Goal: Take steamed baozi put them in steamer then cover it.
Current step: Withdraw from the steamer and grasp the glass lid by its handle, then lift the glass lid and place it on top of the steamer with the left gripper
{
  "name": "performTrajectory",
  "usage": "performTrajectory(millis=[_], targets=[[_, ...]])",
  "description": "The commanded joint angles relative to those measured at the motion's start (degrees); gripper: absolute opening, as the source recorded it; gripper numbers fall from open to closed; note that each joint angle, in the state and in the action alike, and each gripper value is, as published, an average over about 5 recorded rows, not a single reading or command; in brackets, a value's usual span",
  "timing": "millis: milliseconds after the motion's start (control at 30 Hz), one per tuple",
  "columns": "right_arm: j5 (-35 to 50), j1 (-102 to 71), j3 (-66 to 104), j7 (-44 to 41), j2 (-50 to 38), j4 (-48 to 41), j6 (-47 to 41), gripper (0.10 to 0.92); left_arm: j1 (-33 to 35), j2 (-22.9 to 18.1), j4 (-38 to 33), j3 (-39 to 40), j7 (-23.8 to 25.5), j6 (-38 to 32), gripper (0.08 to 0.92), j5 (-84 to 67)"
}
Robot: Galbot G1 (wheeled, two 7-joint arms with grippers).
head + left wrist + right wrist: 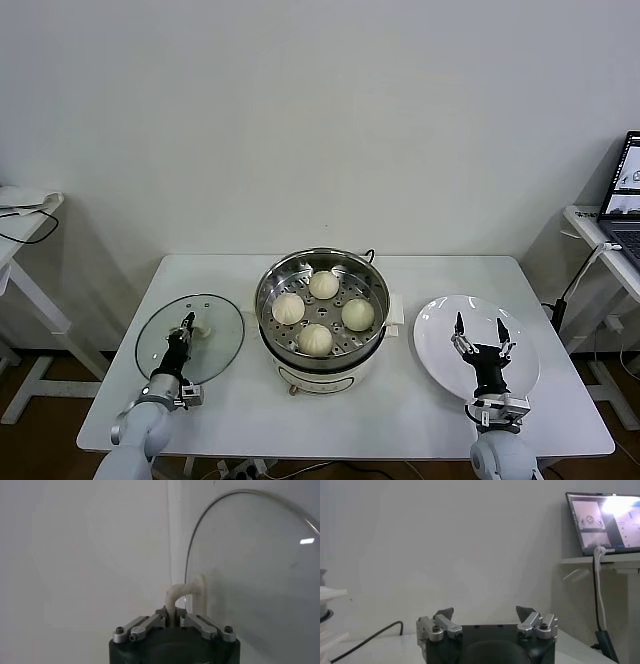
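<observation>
The steel steamer (270,285) stands on its cream base at the table's middle, uncovered. Four cream-white baozi sit on its perforated tray: one far (323,284), one left (288,307), one right (358,314), one near (315,340). The clear glass cover (222,345) lies on the table left of the steamer. My left gripper (187,324) is shut on the cover's white handle (186,591); the glass also shows in the left wrist view (260,580). My right gripper (480,328) is open and empty above the white plate (436,335), right of the steamer.
A black cord (367,639) runs behind the steamer. A laptop (624,198) stands on a side table at the far right, and another side table (22,222) stands at the far left. The white wall is close behind the table.
</observation>
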Motion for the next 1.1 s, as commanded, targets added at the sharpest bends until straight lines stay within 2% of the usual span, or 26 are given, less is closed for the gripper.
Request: performTrajectory(millis=[33, 467, 667, 867, 1100], targets=[[-0.3, -0.1, 0.0, -0.2, 0.2, -0.2, 0.2, 0.823, 1.8, 0.4, -4.8, -1.5, -0.9, -0.3, 0.197, -2.1], [-0.6, -0.1, -0.1, -0.3, 0.8, 0.2, 0.4, 0.823, 8.8, 3.4, -28.2, -8.1, -0.7, 0.3, 0.196, -5.5], [-0.4, 0.1, 0.0, -0.3, 0.7, 0.5, 0.3, 0.823, 10.2, 4.9, -39.9, -7.3, 1.5, 2.7, 0.196, -7.3], [-0.2, 0.7, 0.0, -0.1, 0.7, 0.3, 0.0, 0.823, 9.2, 6.5, -50.3, 3.6, 5.9, 9.8, 0.195, -8.9], [0.6, 1.7, 0.5, 0.0, 0.4, -0.5, 0.0, 0.823, 4.0, 5.5, -54.5, 22.3, 11.1, 21.6, 0.195, -8.7]])
